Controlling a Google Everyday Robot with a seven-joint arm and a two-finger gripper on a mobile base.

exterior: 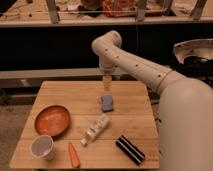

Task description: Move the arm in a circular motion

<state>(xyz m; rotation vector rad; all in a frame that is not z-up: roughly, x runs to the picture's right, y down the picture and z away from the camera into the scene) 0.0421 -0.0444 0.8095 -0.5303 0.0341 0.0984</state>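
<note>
My cream-white arm [150, 72] reaches from the lower right up and left over the back of the wooden table [130, 115]. Its elbow joint [107, 46] is high above the table's far edge. The narrow tan gripper [106, 84] hangs straight down from it, above the table's back middle and just behind a blue sponge [107, 103]. It holds nothing that I can see.
On the table lie an orange bowl [52, 120], a white cup [42, 147], a carrot [73, 155], a white bottle on its side [96, 128] and a black striped box [130, 149]. A dark shelf runs behind the table. A curved pale panel is at the right.
</note>
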